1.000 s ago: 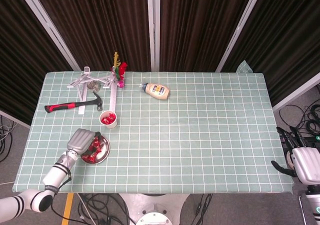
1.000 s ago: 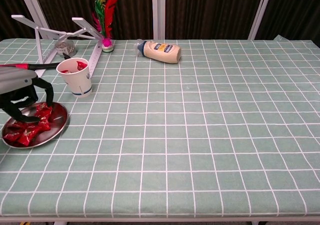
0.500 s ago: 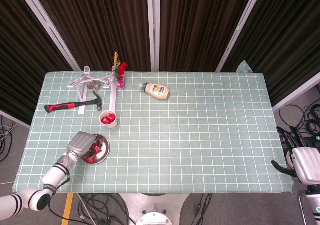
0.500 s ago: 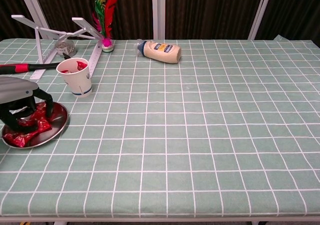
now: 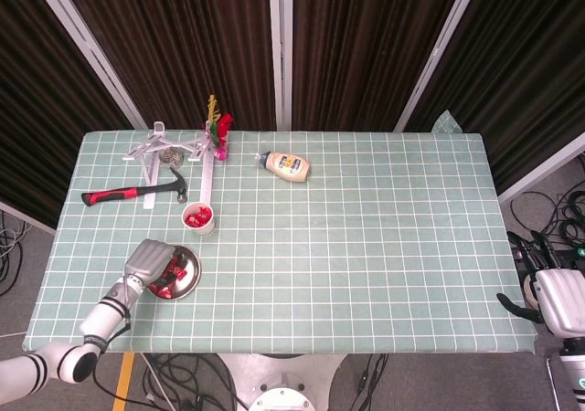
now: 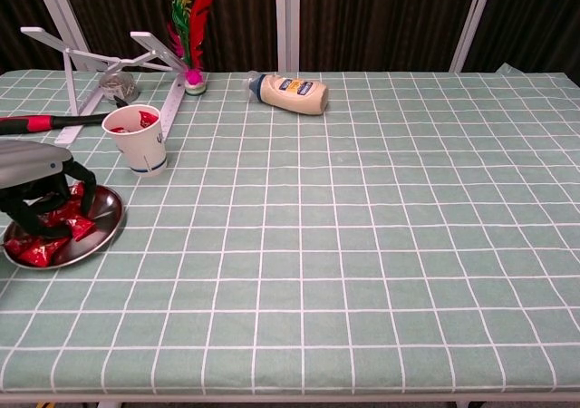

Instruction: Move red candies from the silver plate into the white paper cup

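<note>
We judge the job partly done: some red candies already sit in the cup [image 6: 136, 138] just beyond the plate [image 6: 102, 229], several candies [image 6: 53, 229] remain there, and our left hand [image 6: 38, 186] curls down over them, grasp unclear.

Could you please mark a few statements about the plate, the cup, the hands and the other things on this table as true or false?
1. The left robot hand is over the silver plate, fingers down among the red candies. True.
2. The paper cup is empty. False: red candies already show inside it.
3. The mayonnaise bottle stands upright. False: it lies on its side.
4. The right robot hand is off the table, beyond its right edge. True.
5. The hammer lies inside the plate. False: it lies on the cloth farther back, beside the metal stand.
</note>
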`<state>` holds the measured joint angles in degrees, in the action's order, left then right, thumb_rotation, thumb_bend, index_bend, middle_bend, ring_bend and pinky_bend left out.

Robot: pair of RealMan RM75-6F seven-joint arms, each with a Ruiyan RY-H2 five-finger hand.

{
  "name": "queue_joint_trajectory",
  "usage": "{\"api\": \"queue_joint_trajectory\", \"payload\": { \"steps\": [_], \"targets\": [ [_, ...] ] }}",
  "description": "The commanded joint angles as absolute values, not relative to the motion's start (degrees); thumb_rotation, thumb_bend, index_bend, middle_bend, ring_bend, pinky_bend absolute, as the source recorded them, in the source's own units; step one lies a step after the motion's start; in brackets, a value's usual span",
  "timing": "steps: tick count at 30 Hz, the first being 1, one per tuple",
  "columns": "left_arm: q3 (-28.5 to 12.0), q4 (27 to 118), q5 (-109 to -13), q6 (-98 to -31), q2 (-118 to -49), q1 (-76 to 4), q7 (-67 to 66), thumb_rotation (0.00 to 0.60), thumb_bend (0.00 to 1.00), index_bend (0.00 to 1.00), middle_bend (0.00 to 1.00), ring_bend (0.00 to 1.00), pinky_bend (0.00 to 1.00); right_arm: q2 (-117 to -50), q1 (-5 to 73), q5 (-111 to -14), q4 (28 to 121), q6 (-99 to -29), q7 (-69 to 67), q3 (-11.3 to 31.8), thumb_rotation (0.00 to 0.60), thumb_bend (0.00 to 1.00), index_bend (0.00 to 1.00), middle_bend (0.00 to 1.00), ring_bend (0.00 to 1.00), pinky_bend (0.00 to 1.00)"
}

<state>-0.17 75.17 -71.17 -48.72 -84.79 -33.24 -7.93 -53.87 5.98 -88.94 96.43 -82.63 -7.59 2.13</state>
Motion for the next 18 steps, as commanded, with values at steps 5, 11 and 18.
{"api": "queue_joint_trajectory", "payload": {
  "steps": [5,11,18],
  "targets": [
    [-0.46,73.70,-72.47,-49.20,-85.83,-32.49,-4.06,0.600,0.34,0.64,0.96,0.98,1.00,-53.91,6.07,-88.88,96.42,-82.50,-7.61,2.19,0.600,0.10,0.08,0.18,0.03,0.25],
    [-1.58,74.70,-72.89,-50.25,-84.50,-31.80,-0.05,0.600,0.37,0.65,0.96,0.98,1.00,-53.95,6.10,-89.00,96.36,-82.49,-7.67,2.16,0.600,0.10,0.08,0.18,0.03,0.25],
    [-6.06,80.28,-73.14,-53.47,-79.20,-32.14,4.89,0.600,0.37,0.65,0.96,0.98,1.00,-54.03,6.18,-89.16,96.27,-82.38,-7.75,2.11,0.600,0.10,0.08,0.18,0.03,0.25]
  ]
}}
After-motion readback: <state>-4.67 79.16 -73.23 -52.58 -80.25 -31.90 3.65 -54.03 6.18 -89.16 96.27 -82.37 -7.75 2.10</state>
